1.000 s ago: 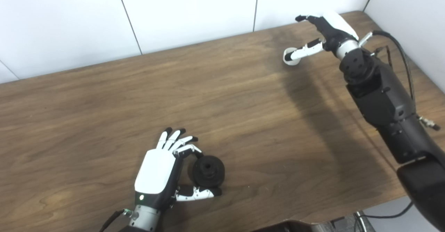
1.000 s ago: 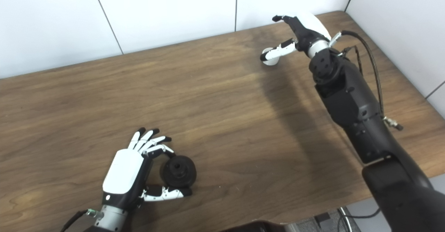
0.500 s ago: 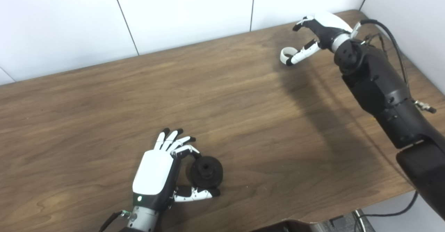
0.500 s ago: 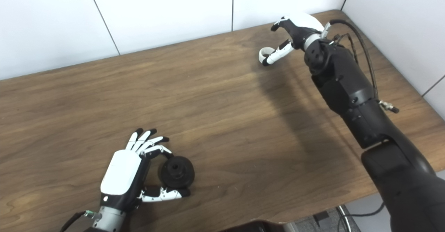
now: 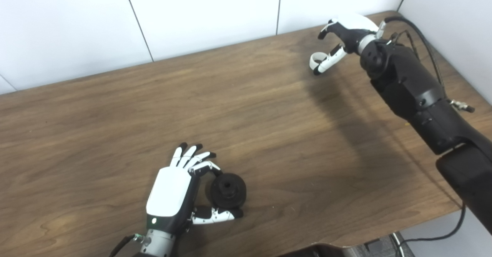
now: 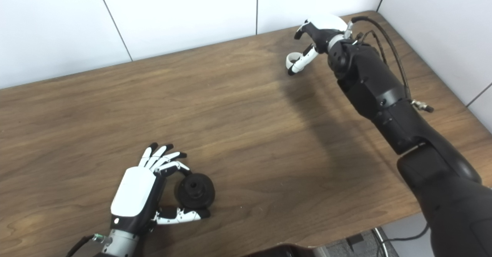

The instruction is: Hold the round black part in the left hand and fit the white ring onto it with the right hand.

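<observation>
While no brand, label or writing could be read on anything in either view, the positions of the parts were plain enough. At the near edge of the brown wood-grain table, the left hand lay with its white back upward, the round black plastic part with a raised hub and centre hole resting on the tabletop just beside it. Its thumb reached under the near side of the part and one bent finger touched the far side, while the remaining fingers were stretched out and spread, clear of the part; whether the part was truly gripped could not be told. Well apart from it, at the far right corner of the table, the right hand hovered with fingers curled. Its thumb lay against the small white ring; whether the ring was pinched or merely touched could not be told.
</observation>
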Robot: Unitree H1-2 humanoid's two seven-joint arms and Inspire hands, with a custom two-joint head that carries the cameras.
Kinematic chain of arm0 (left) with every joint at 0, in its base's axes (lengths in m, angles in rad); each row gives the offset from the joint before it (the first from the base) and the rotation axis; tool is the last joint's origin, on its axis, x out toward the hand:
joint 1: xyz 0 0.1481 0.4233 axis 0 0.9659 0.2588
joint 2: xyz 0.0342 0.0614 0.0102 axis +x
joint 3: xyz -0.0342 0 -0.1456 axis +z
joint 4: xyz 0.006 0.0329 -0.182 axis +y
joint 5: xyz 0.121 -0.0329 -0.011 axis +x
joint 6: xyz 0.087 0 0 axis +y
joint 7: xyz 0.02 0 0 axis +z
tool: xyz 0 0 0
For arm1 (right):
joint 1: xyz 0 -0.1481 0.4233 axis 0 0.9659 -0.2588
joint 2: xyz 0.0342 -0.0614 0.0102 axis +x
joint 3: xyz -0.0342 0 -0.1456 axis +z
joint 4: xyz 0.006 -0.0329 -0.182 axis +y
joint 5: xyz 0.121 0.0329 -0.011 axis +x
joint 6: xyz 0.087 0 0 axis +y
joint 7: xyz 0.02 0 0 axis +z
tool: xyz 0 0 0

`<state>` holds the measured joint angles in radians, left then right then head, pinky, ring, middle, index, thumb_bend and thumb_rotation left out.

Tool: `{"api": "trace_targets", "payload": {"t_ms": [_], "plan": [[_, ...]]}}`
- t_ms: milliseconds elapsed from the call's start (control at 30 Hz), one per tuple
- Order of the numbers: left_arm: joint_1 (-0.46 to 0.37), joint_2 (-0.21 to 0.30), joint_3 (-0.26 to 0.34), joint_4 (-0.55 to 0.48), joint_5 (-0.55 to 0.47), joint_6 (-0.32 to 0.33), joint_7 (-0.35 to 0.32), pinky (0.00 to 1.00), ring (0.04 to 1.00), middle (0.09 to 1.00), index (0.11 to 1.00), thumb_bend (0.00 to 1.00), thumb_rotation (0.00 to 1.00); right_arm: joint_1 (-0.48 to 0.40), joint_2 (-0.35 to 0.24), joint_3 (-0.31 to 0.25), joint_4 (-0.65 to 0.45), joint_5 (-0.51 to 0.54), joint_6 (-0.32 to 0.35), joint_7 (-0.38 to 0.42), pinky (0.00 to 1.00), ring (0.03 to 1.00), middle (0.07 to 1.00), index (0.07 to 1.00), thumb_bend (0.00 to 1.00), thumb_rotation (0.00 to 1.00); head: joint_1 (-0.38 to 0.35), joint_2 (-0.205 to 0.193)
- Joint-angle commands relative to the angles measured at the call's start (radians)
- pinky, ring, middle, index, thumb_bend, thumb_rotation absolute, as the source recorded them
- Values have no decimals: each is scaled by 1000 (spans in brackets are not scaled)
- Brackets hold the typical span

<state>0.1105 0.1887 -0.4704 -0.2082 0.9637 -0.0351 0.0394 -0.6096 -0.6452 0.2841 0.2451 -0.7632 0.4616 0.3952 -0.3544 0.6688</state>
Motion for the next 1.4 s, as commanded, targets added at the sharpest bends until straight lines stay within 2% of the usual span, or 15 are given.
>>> {"api": "trace_targets", "payload": {"t_ms": [0,567,1367], "plan": [[27,28,5,11,28,19,-32,1000,924,803,484,524,55,-59,-21,-4,-17,-26,2,-10,1000,1000,976,762,900,310,0,3],[33,24,7,-10,31,25,-50,1000,924,804,484,524,54,-62,-28,19,20,-21,-32,-21,1000,1000,959,710,877,293,6,10],[36,21,6,-24,32,33,-62,1000,922,802,484,524,55,-58,-40,22,15,-32,-62,-21,1000,1000,930,691,852,273,8,24]]}}
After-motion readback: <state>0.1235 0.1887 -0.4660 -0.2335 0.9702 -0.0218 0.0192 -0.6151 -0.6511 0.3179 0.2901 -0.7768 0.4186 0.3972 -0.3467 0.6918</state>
